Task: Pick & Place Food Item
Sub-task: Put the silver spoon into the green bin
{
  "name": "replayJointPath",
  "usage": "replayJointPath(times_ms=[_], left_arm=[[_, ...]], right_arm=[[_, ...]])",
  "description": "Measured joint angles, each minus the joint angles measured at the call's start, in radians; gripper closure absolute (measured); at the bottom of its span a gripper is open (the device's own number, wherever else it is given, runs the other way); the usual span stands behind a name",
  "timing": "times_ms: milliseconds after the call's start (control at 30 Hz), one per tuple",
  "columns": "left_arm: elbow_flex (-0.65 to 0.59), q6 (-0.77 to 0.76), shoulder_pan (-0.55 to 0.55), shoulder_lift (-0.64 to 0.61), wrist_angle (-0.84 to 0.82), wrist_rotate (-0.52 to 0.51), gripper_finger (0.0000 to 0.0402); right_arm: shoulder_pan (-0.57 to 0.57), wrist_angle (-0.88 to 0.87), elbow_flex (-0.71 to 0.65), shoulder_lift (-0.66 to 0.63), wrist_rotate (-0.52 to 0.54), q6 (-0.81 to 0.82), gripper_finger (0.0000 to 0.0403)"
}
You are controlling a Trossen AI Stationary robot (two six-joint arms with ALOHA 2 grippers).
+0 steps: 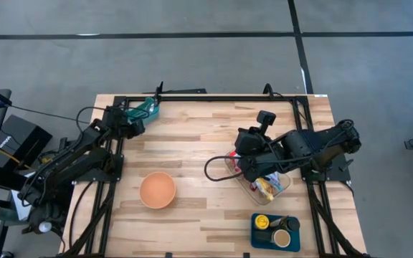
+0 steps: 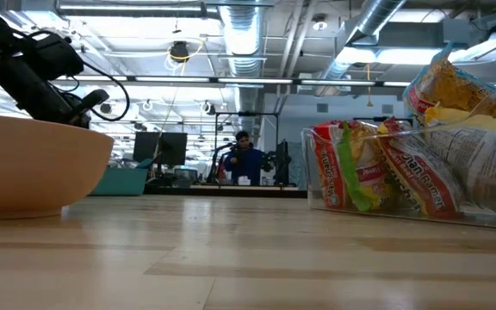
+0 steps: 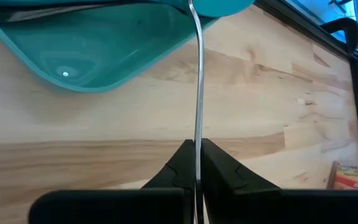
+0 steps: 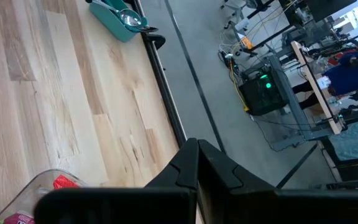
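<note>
Several food packets (image 1: 267, 185) stand in a clear container (image 1: 241, 180) at the table's right; the low view shows their red and yellow wrappers (image 2: 386, 176). My right gripper (image 4: 197, 163) hovers above that container, shut and empty. An orange bowl (image 1: 157, 190) rests on the table left of centre. At the far left corner lies a teal tray (image 1: 146, 109). My left gripper (image 3: 197, 155) is beside it, shut on a thin silver utensil handle (image 3: 198, 87). The top edge of the left wrist view cuts off the handle's far end. My left gripper pinches the thin silver handle near its near end (image 3: 197, 138) between its two fingers. The fingers slant downward and lie along the handle, which runs straight ahead of them above the wooden tabletop. The top edge of that view hides where the far end lies.
A dark blue tray (image 1: 258, 222) with a yellow lid and cups sits at the near right. A black metal frame (image 1: 214, 97) borders the table. Bare wood lies between the bowl, the teal tray and the container. A person (image 2: 246, 159) stands far off in the room.
</note>
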Motion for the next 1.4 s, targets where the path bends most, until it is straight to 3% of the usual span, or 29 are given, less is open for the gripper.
replayJointPath(times_ms=[433,1067,1400], left_arm=[[0.000,0.000,-0.008,0.000,-0.001,0.004,0.0399],[0.001,-0.002,-0.122,0.000,0.002,0.005,0.0398],[0.001,0.002,-0.125,0.000,0.120,0.005,0.0399]], right_arm=[[0.000,-0.001,0.000,0.000,0.000,0.000,0.0403],[0.001,-0.001,0.000,0.000,0.000,0.000,0.0403],[0.001,0.000,0.000,0.000,0.000,0.000,0.0403]])
